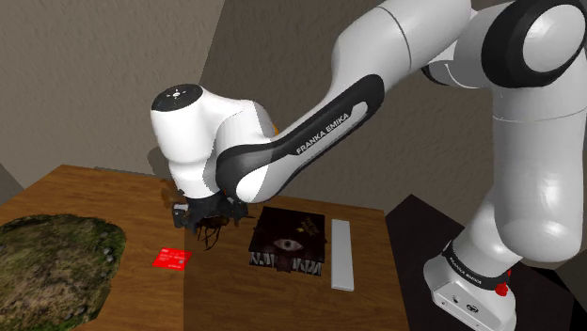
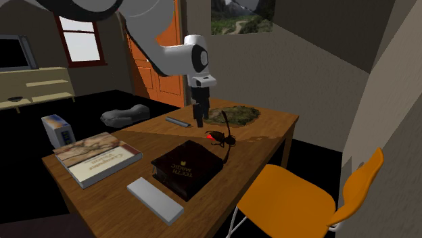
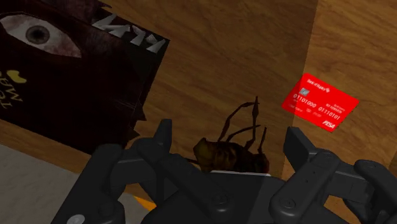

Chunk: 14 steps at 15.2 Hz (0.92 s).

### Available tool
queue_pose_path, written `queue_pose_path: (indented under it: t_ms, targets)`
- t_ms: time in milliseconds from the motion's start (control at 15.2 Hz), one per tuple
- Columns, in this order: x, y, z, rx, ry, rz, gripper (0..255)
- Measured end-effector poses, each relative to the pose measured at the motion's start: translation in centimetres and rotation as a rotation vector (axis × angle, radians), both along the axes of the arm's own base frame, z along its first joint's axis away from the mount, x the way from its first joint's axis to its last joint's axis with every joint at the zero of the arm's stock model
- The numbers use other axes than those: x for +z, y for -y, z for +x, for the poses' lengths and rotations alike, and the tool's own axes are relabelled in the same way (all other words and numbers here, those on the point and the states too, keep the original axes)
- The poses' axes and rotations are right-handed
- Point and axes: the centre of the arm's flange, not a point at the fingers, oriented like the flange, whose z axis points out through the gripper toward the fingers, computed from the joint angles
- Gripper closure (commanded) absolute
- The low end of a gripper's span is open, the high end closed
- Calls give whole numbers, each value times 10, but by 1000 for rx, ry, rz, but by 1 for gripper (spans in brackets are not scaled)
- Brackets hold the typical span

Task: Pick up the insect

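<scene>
Insect (image 3: pixel 230 154): brown lumpy body, thin jointed legs.
Table (image 3: pixel 254 51): wood-grained, flat.
Gripper (image 3: pixel 230 132): black fingers spread wide; insect flanked, not clasped.

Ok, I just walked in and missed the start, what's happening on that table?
The white arm's gripper hangs over a brown insect on the wooden table. Its fingers stand open on either side of the insect without touching it, so nothing is picked up yet. A red card and a dark book with an eye on its cover lie close by.
</scene>
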Motion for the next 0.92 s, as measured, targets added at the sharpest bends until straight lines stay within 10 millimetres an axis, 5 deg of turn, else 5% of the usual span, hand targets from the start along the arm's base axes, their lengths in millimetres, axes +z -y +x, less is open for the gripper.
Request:
queue_pose_path:
  t_ms: [264,726,792,924]
  targets:
    - [-27,-26,14,-21,-3,-10,0]
    - [-63,-29,15,-24,-3,-12,0]
    - [-65,-30,16,-24,-3,-12,255]
    - [-66,-29,16,-24,-3,-12,255]
